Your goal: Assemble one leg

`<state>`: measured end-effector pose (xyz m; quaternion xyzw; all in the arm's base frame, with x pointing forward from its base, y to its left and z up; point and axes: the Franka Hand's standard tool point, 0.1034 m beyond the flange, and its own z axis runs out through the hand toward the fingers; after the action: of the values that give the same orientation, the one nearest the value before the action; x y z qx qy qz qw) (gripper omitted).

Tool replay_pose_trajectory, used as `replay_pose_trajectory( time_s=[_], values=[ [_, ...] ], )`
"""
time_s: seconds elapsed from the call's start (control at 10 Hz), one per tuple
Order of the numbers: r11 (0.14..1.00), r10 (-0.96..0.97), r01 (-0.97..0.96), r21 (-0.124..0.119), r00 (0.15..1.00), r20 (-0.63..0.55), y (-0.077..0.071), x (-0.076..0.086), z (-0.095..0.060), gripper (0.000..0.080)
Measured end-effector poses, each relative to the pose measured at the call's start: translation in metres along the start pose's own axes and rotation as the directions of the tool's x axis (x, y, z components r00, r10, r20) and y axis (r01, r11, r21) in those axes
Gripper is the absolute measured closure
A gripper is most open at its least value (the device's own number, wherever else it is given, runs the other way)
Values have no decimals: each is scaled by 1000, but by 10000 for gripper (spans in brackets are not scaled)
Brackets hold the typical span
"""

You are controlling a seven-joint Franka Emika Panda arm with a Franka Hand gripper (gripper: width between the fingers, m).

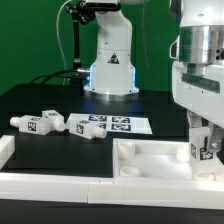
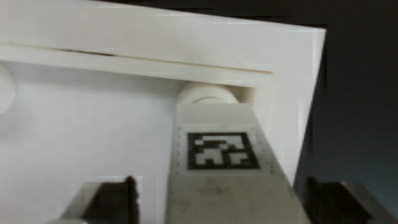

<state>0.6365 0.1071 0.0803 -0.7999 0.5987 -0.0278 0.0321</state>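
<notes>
Fingers [image 2: 111, 203] sit closest in the wrist view, one on each side of the leg [image 2: 222, 150]. Tag faces the camera. Narrow gaps seem to show between fingers and leg, so the gripper [image 1: 204, 155] is letting go.

Leg stands about upright at the tabletop [image 2: 160, 45] corner, far end at the corner socket [image 2: 185, 98]. Probably set like that so the end lines up with the hole for seating or screwing. How deep it sits is hidden.

Tabletop lies at the bench's near edge, toward the exterior view's right corner, recess up like a tray. It butts against the white rail [image 1: 60, 183] along that edge, likely so it doesn't slide under push or twist. Nothing else shows in the recess, and the second socket [image 1: 126, 170] looks unfilled.

Spare legs [image 1: 35, 122] lie on their sides mid-bench toward the exterior view's left edge, the nearest one close to the tabletop's back left corner. Marker board [image 1: 118, 125] lies flat just beside them, mid-bench.

Judgement: insertion step, leg not confirmed fixed.
</notes>
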Motion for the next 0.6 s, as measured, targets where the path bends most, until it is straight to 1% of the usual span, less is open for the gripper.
replay_pose_trajectory(
  time_s=[0.1, 0.2, 0.3, 0.4, 0.6],
  values=[
    [974, -227, 227, -4, 974, -12, 0, 0, 0, 230],
    [910, -414, 414, -6, 910, -11, 0, 1, 0, 165],
    [882, -471, 471, -7, 882, -10, 1, 1, 1, 152],
    [873, -488, 488, -8, 873, -11, 1, 2, 1, 152],
    [813, -582, 582, -16, 813, -15, 1, 4, 1, 151]
  ],
)
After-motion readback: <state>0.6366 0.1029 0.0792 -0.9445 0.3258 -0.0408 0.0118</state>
